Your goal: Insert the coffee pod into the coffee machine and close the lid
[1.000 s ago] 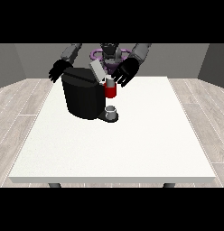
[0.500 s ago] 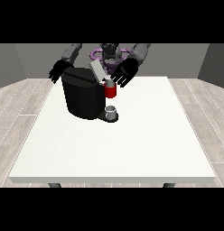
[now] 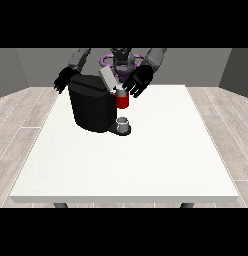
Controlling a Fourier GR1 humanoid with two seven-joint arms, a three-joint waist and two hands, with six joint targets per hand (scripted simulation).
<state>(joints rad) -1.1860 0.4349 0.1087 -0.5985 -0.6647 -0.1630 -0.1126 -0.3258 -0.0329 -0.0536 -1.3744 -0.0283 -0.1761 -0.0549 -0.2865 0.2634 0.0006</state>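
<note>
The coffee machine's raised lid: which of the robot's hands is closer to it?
Left. The hand at the view's right hangs just beside the raised lid; the hand at the view's left is beyond the coffee machine.

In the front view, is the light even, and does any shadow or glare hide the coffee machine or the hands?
Front view: the white table is lit evenly, without glare or strong cast shadows. The black coffee machine and the black hand at the view's left merge in tone, so their edges are hard to separate. The hand at the view's right stands out better, above the red part.
</note>
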